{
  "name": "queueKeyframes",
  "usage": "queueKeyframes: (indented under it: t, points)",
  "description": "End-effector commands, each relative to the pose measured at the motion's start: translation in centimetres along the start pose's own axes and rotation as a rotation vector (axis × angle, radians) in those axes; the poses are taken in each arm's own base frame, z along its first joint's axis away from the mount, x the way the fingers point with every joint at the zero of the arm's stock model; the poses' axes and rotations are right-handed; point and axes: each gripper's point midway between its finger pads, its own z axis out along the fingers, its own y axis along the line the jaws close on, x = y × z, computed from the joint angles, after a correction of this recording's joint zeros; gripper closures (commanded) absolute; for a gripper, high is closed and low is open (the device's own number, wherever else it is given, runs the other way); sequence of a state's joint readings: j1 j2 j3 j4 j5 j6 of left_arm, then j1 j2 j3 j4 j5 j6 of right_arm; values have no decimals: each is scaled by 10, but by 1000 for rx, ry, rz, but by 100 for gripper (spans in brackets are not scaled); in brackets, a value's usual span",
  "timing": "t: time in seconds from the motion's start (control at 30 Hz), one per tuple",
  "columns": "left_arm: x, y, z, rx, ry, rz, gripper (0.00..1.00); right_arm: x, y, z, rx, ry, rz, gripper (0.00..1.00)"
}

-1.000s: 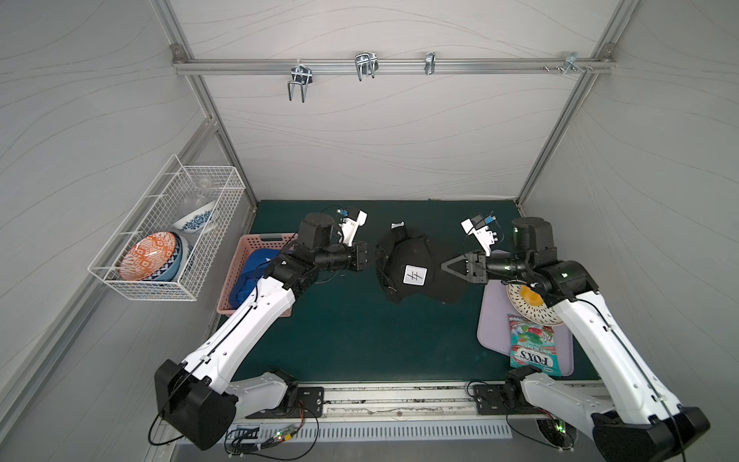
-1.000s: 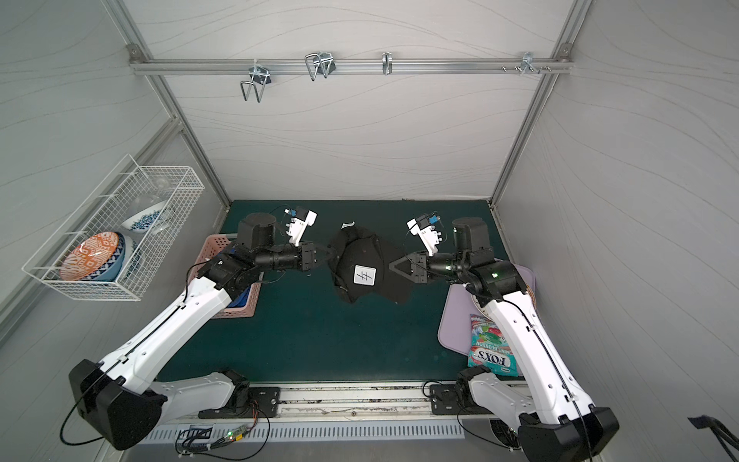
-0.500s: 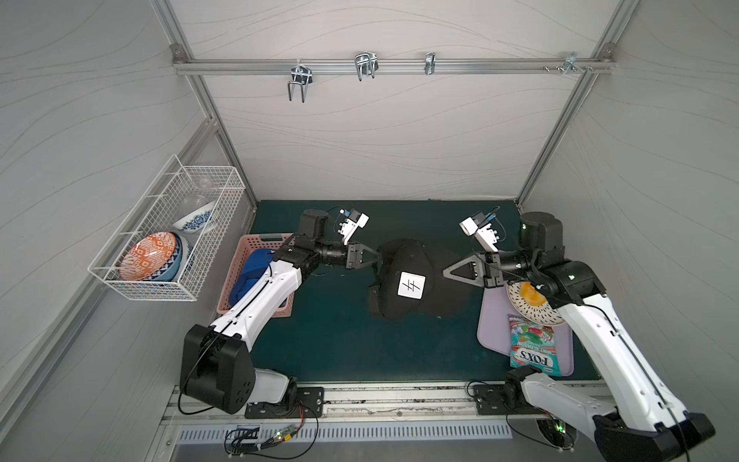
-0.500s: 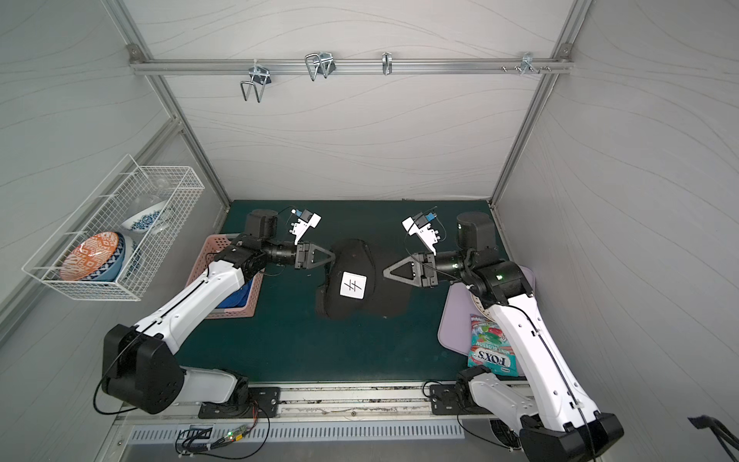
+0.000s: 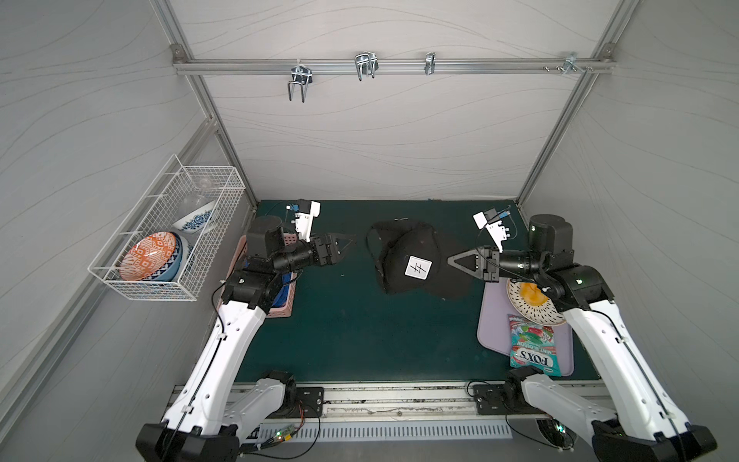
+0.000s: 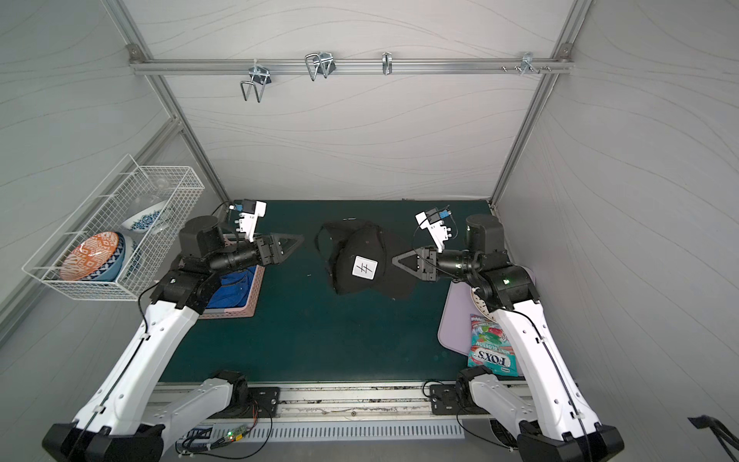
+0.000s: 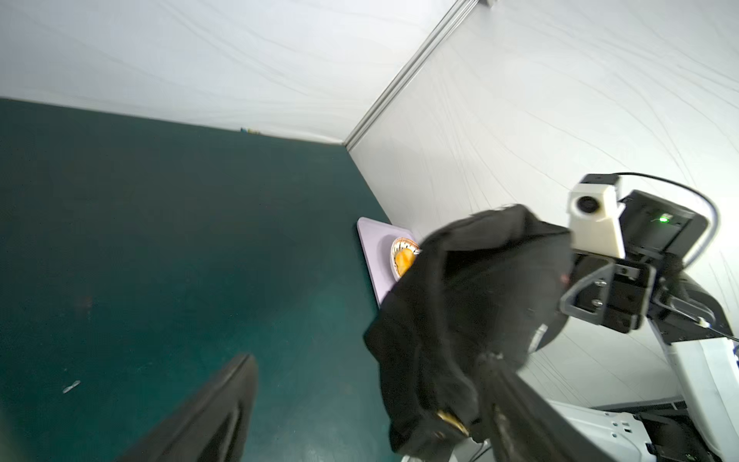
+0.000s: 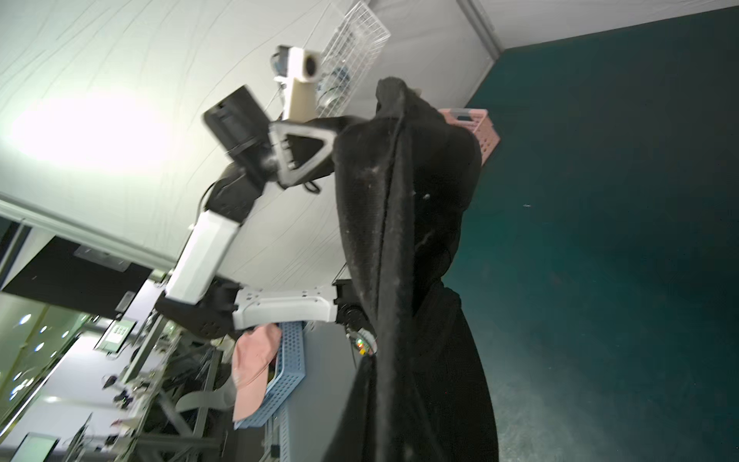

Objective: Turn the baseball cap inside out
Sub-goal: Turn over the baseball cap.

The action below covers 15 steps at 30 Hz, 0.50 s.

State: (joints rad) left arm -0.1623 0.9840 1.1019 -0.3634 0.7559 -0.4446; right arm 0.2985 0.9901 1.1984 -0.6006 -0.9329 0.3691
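The black baseball cap (image 5: 404,276) with a white square patch (image 5: 418,267) sits mid-mat in both top views (image 6: 360,276). My right gripper (image 5: 454,260) is shut on its right edge and holds that side up. In the right wrist view the dark fabric (image 8: 400,200) hangs in front of the lens and hides the fingers. My left gripper (image 5: 347,245) stands open a short way left of the cap, with nothing between its fingers. The left wrist view shows the cap (image 7: 472,304) beside one finger (image 7: 520,412). I cannot tell whether the cap's low part touches the mat.
A pink basket (image 5: 280,308) with blue cloth stands under my left arm. A wire basket (image 5: 168,248) of bowls hangs on the left wall. At the right a lilac tray (image 5: 492,320) holds a plate (image 5: 532,304) and a candy bag (image 5: 532,348). Hooks (image 5: 364,66) hang on the back rail.
My left gripper has opened, let go of the cap and drawn back to the left. The cap is now held by the right gripper alone and has sagged.
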Motion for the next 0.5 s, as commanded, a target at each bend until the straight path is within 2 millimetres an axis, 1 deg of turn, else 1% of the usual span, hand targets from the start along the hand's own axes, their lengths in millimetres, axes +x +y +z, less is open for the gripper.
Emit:
queueKeyframes:
  t: [0.0,0.07,0.13,0.23,0.3,0.4,0.47]
  points:
    - [10,-6,-2,22,47,-80,8,-15,-7,-1,46,-71,-71,100]
    - [19,-14,0,53,78,-81,8,-18,-7,-1,44,-79,-72,100]
    - [32,-18,7,38,124,-72,9,-20,-8,-1,49,-87,-74,100]
    - [49,-17,23,-39,180,-60,10,-23,-11,-2,72,-101,-74,100]
    - [57,-16,37,-86,198,-41,11,-24,-12,-3,86,-113,-72,100]
    - [65,-20,55,-120,211,-6,13,-23,-13,-5,99,-126,-68,100]
    - [66,-21,66,-150,208,30,14,-23,-14,-5,109,-133,-64,100]
